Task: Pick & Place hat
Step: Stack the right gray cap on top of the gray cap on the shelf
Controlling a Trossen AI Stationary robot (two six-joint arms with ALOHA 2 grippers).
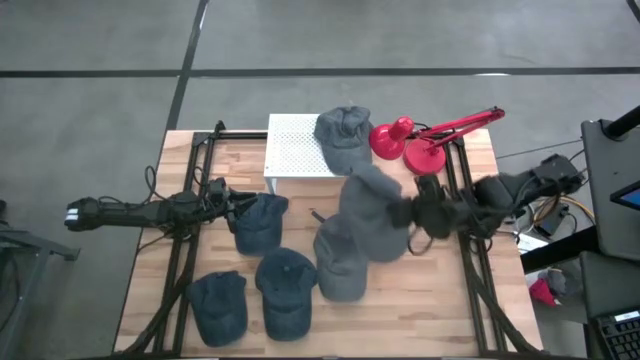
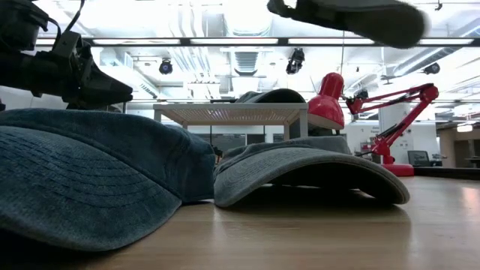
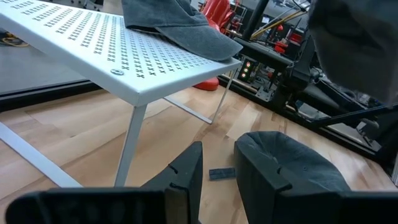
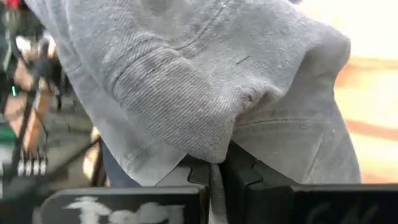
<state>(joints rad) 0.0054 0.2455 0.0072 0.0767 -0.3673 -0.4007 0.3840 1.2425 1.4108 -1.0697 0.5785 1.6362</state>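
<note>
Right gripper (image 1: 412,213) pinched tight on a grey hat (image 1: 372,212), fabric bunched between the fingers (image 4: 239,174) (seen close up in the right wrist view). Hat hanging clear of the table (image 1: 420,320), just in front of the white perforated rack (image 1: 290,150), partly over another grey hat (image 1: 340,262) lying on the wood.

Left gripper (image 1: 228,200) well above the table's left side, fingers (image 3: 186,177) partly spread with nothing between them, next to a blue hat (image 1: 260,222). Cannot tell whether touching it.

One more grey hat (image 1: 343,132) resting on the rack's right end, brim overhanging the edge. Two more blue hats (image 1: 218,305) (image 1: 286,290) near the front edge of the table, side by side.

Red desk lamp (image 1: 425,140) at the back right corner, shade beside the rack, arm stretched out toward the right.
</note>
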